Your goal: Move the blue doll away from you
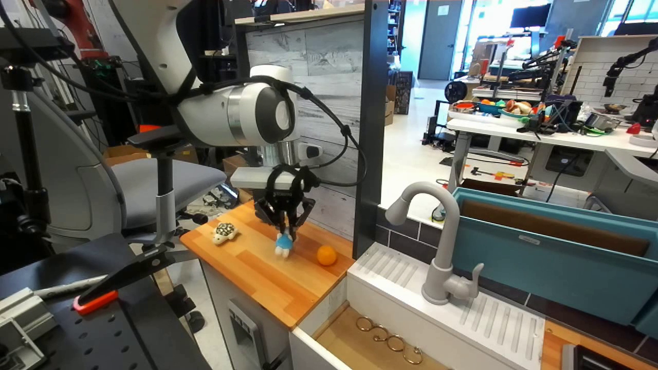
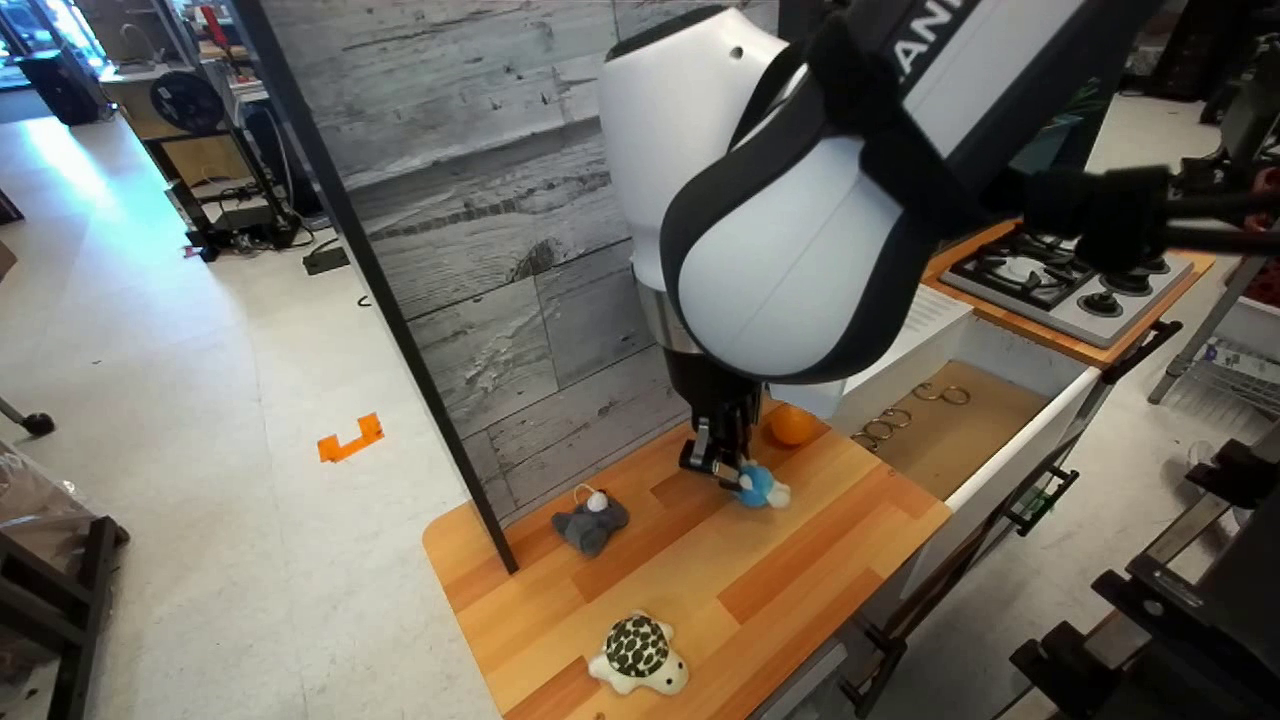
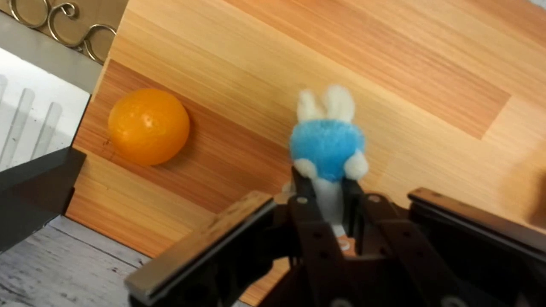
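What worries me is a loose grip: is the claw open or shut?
Shut on the doll: in the wrist view, the claw has the doll's white part pinched between two black fingers.

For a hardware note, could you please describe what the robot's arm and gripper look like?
The arm has rounded white shells, black trim and silvery metal bands; black cables run along it. An exterior view shows partial lettering on it, "AN" legible. The gripper is black, with slim jointed fingers; the wrist view shows pale bolt heads.
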`<action>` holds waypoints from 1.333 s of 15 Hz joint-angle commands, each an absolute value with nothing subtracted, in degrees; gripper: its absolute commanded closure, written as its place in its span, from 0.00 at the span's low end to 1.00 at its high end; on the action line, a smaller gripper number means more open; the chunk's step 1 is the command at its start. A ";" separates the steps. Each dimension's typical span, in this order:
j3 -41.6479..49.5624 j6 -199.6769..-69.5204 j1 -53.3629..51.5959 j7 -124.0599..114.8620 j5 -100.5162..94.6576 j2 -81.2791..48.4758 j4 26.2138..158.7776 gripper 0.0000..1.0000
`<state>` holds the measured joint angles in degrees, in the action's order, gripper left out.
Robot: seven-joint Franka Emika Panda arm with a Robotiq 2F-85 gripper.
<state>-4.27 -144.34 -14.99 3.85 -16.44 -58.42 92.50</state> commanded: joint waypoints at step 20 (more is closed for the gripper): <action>-4.63 -150.92 -14.13 -2.41 -12.34 -39.03 117.51 0.00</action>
<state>-4.59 -147.89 -14.58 0.97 -14.64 -46.79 107.48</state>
